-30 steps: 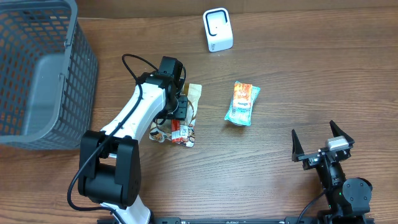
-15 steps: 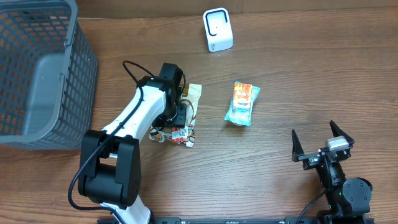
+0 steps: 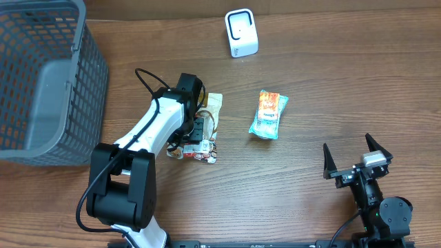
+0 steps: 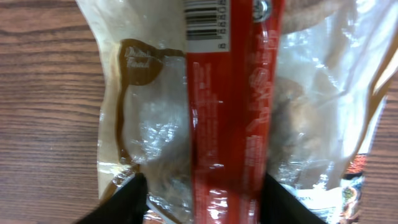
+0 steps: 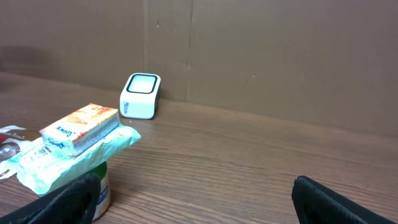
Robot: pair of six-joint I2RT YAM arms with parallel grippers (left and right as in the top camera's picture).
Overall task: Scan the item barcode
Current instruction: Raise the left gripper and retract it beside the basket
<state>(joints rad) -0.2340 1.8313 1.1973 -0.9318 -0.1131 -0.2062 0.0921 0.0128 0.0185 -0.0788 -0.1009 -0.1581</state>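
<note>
Even indoor light from above, with no hard shadows anywhere.
From overhead the desk (image 3: 331,83) is evenly bright and sharp, with only faint, soft shadows beside the mesh basket (image 3: 41,76) and under my left arm (image 3: 148,127). In my left wrist view the clear snack packet (image 4: 205,93) throws white glare off its creases and its print is slightly soft. My left claw (image 4: 202,196) is a pair of dark, blurred wedges at the bottom edge. My right wrist view is dimmer and browner. The white scanner (image 5: 140,95) is fairly sharp there, while my right claw (image 5: 196,186) blurs out in the lower corners.
</note>
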